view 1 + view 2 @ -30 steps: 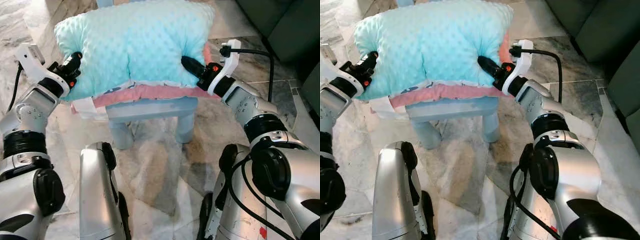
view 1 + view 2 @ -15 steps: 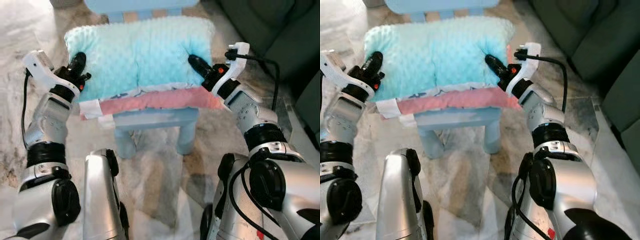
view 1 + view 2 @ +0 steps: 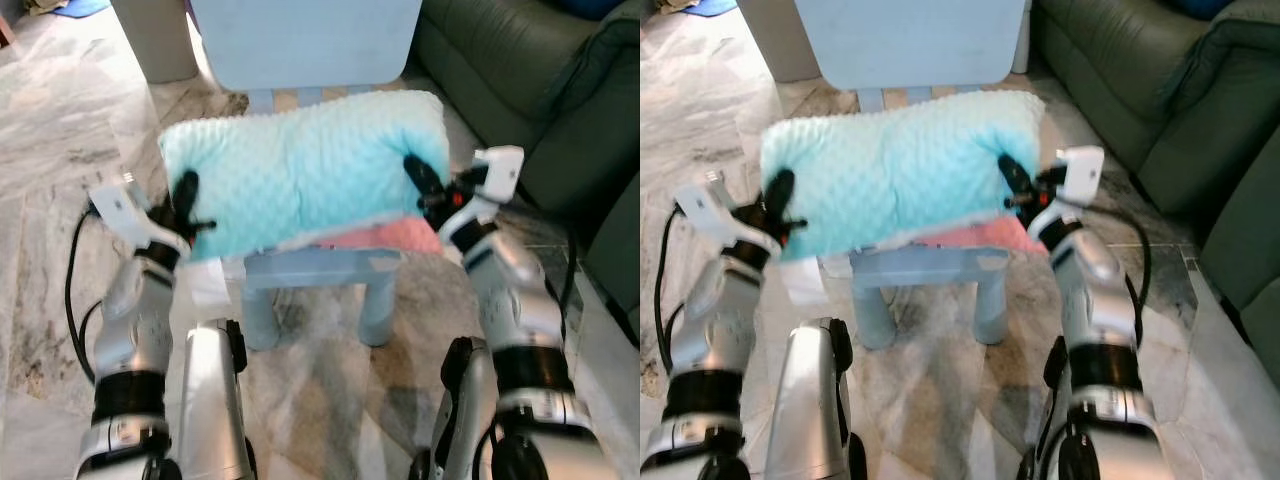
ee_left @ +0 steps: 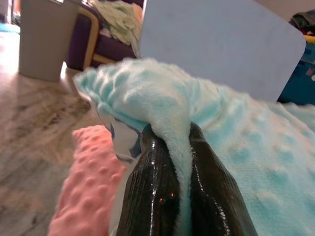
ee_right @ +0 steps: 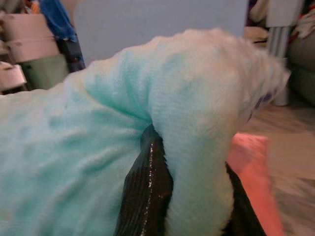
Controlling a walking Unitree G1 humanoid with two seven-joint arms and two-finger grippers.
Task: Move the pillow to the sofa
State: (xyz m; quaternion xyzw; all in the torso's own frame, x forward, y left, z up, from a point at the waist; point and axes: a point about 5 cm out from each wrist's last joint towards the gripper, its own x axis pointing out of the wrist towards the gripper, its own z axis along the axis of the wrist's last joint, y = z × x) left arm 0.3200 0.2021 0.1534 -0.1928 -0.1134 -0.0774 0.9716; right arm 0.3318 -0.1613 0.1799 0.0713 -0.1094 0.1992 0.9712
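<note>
— Above the pale blue chair (image 3: 310, 268), how is the pillow (image 3: 305, 170) held?

— Lifted off the seat, long axis running from the robot's left to its right, dotted mint face up. A pink cushion (image 3: 375, 238) peeks out beneath it near the right end.

— And the claws?

— The left gripper (image 3: 185, 205) pinches the pillow's left end; the wrist view shows mint fabric squeezed between its black fingers (image 4: 147, 196). The right gripper (image 3: 422, 182) is clamped on the right end, a thick fold wedged between its fingers (image 5: 145, 196).

— The sofa?

— The dark green sofa (image 3: 500, 70) stands off to the right, apart from the pillow.
</note>
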